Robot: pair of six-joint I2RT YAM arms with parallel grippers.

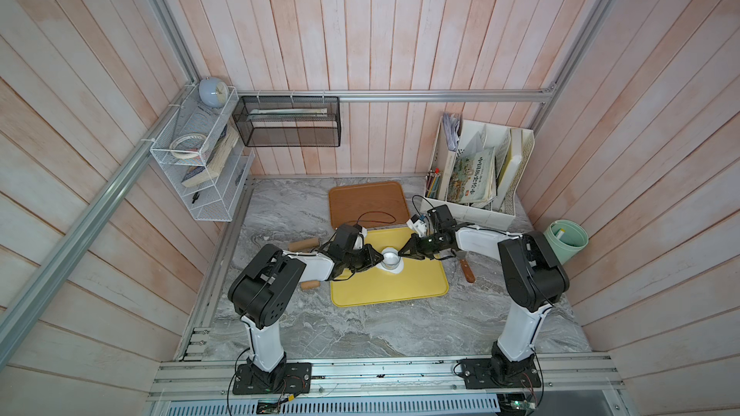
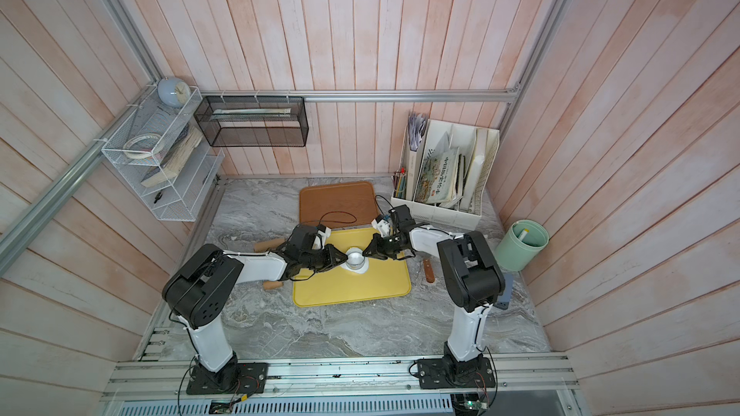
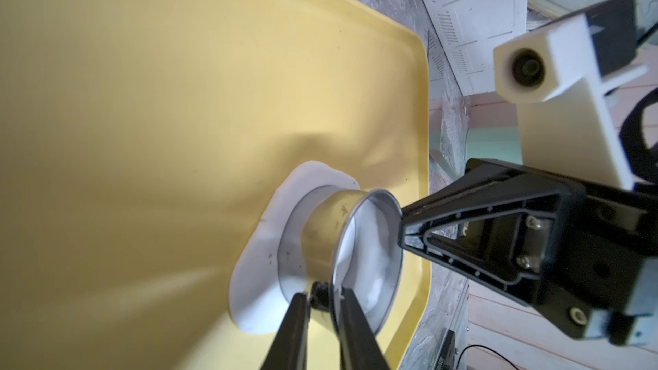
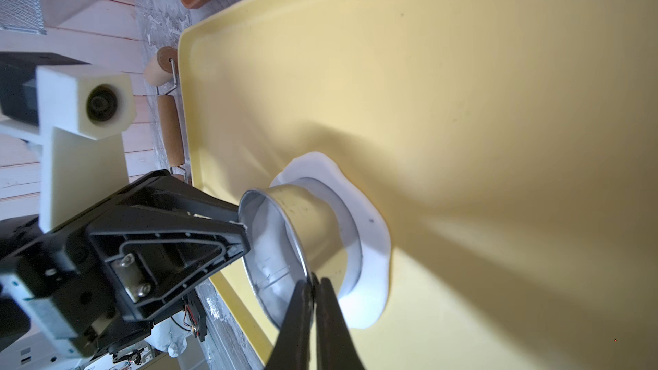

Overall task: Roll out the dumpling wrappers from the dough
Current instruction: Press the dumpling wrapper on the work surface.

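Observation:
The dough is a flat white patch with an uneven outline on the yellow tray. A round metal cutter stands upright on it. My left gripper pinches the cutter's rim from the left, one finger inside the wall and one outside. From the opposite side my right gripper is shut on the rim. Both top views show the two grippers meeting at the cutter. No dumpling wrappers show; white dough lies inside the cutter.
A wooden rolling pin lies just left of the yellow tray, under my left arm. A brown tray sits behind it. A wooden-handled scraper lies to the right, with a green bin and a white file organiser beyond.

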